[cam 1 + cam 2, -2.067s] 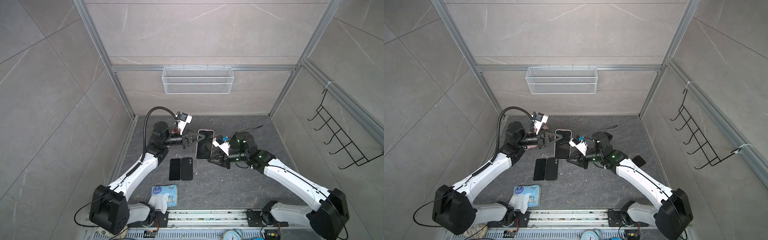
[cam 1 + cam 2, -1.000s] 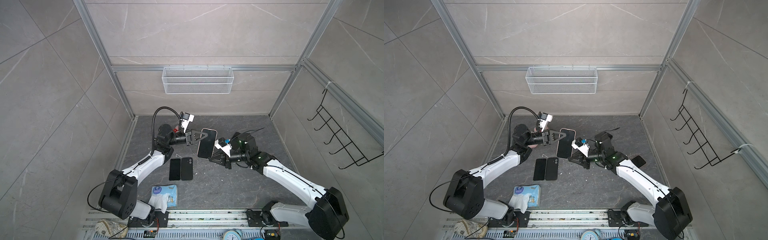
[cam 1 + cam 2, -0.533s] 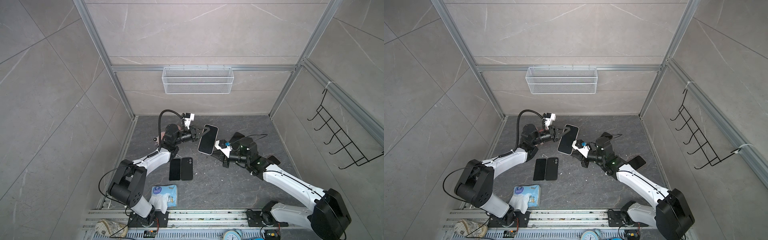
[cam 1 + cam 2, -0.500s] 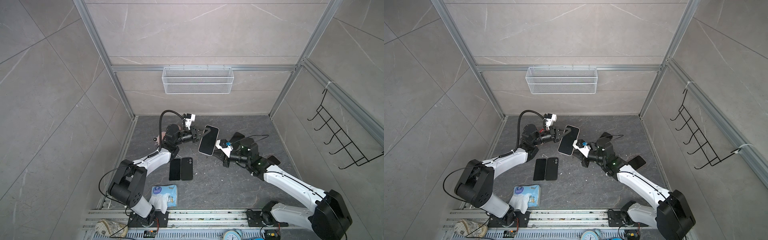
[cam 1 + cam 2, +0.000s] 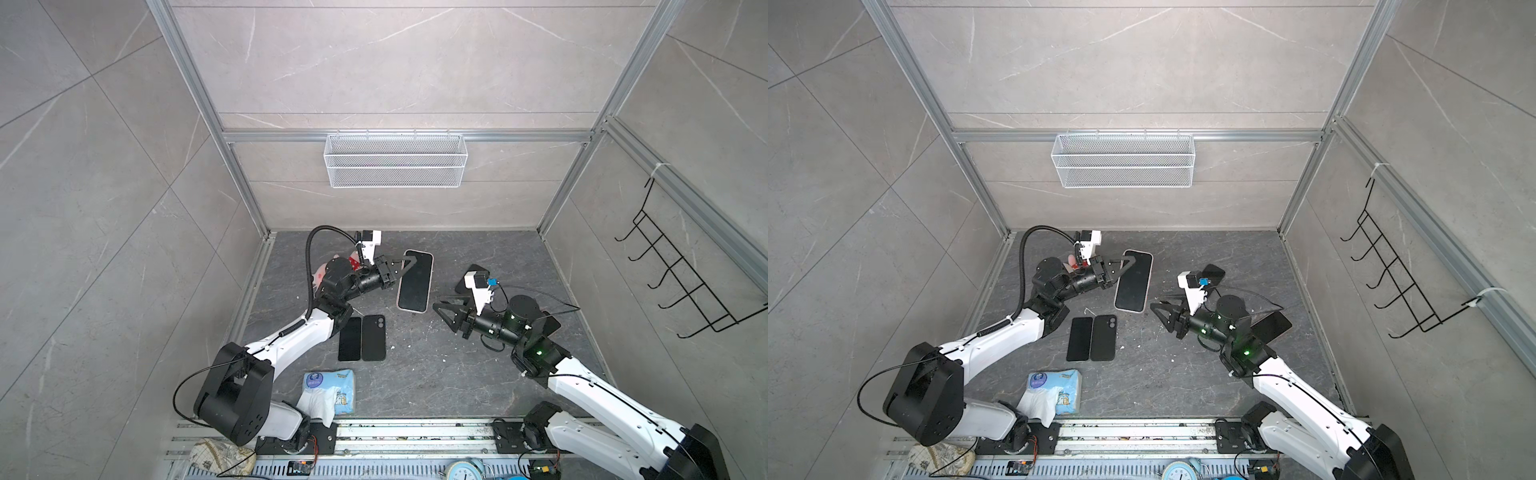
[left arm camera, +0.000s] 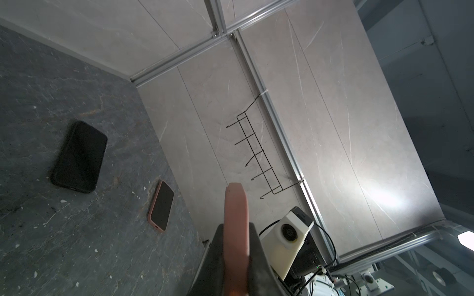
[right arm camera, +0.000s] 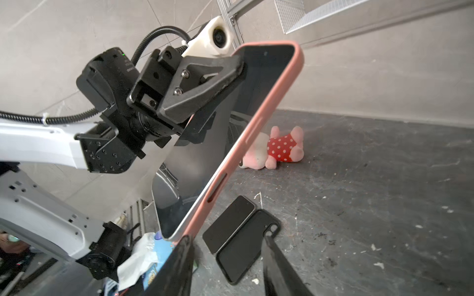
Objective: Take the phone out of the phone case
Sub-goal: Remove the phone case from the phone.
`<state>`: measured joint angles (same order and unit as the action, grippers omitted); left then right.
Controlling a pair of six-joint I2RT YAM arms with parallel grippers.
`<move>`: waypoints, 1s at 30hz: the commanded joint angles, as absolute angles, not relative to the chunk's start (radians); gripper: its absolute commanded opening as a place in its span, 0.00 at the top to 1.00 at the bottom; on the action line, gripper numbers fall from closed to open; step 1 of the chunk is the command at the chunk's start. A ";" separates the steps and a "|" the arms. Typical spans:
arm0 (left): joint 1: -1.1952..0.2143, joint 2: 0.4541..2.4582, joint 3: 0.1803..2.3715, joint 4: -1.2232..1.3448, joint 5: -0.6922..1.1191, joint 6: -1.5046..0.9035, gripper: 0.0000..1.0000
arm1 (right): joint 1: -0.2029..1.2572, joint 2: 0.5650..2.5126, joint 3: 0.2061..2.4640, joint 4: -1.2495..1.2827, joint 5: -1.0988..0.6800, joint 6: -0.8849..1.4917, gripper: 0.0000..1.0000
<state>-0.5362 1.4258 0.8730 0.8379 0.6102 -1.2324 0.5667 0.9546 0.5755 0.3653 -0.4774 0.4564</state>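
Pink phone case [image 5: 411, 310], both top views: we count one, held tilted above the dark surface [image 5: 436, 374], with the phone [image 5: 414, 284] seated in it, screen up.
Left gripper [image 5: 411, 262], both top views: clamped on the far end of the phone case.
Right gripper [image 5: 441, 313], both top views: fingers apart, nothing between them, near the case's near end.
Loose handsets, both top views: we count four on the surface. A plain black handset [image 5: 349, 338] touches a handset with camera rings [image 5: 373, 337] beside the left arm. A black-cased handset [image 5: 471, 272] and a pink-cased handset [image 5: 549, 326] lie half hidden by the right arm.
Other things, both top views: one wire basket [image 5: 395, 160] on the back wall, one hook rack [image 5: 681, 282] on the side wall, one tissue pack [image 5: 332, 384] at the front.
Left wrist view, grip: the case's pink edge is pinched between the left gripper's two fingers [image 6: 256, 256].
Left wrist view, surface: two handsets lying apart, the black-cased handset [image 6: 79, 156] and the pink-cased handset [image 6: 161, 205].
Right wrist view, phone: one, in its case, its upper end clamped by the left gripper.
Right wrist view, right gripper: two fingers [image 7: 179, 266] spread and empty. The case's lower corner sits at one fingertip, and we cannot tell whether they touch.
Right wrist view, surface: the touching pair of handsets, and one plush toy [image 7: 279, 148] in a red dotted dress, lying down.
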 commanded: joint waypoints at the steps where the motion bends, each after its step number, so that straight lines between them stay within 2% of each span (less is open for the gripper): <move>1: -0.539 1.404 0.875 0.998 0.533 -1.284 1.00 | 0.575 1.003 0.592 0.459 -0.525 0.716 0.53; 10: -0.543 1.382 0.848 0.999 0.506 -1.274 1.00 | 0.592 1.045 0.547 0.595 -0.558 0.804 0.53; 30: -0.542 1.391 0.841 1.043 0.499 -1.286 1.00 | 0.601 1.052 0.481 0.643 -0.555 0.822 0.54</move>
